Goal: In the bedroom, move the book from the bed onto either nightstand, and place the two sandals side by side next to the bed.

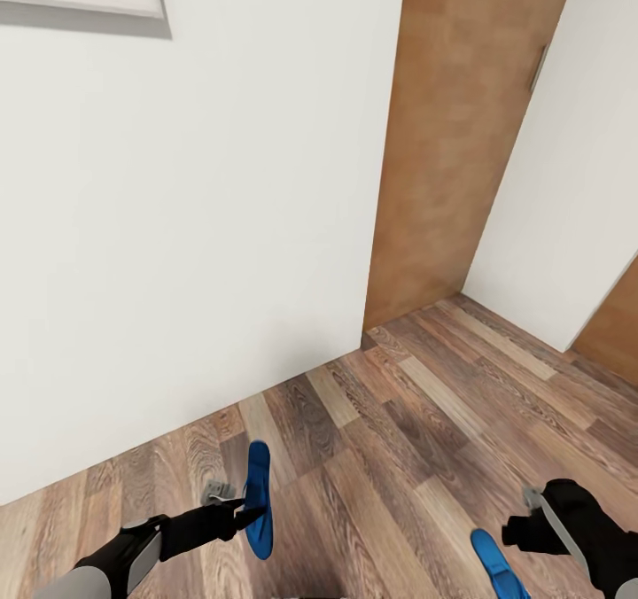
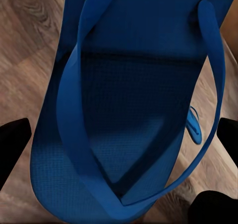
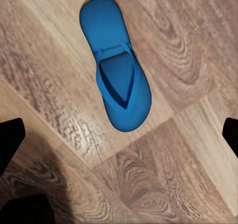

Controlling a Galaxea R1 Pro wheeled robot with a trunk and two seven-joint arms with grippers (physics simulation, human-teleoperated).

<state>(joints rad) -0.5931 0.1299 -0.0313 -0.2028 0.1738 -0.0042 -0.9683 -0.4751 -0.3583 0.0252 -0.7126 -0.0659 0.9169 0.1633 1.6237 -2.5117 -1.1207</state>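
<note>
Two sandals: one gripped in my left tool above the floor; the other lies flat under my open right tool. Step: carrying. Next: find bed, set both alongside.

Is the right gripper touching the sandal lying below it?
Apart. In the right wrist view the sandal lies flat on the wood floor, with bare planks between it and the right gripper's open jaws at the frame edges.

floor: wood planks, slight sheen | sandals: blue, matt (finely textured footbed) | wall: smooth white
</note>
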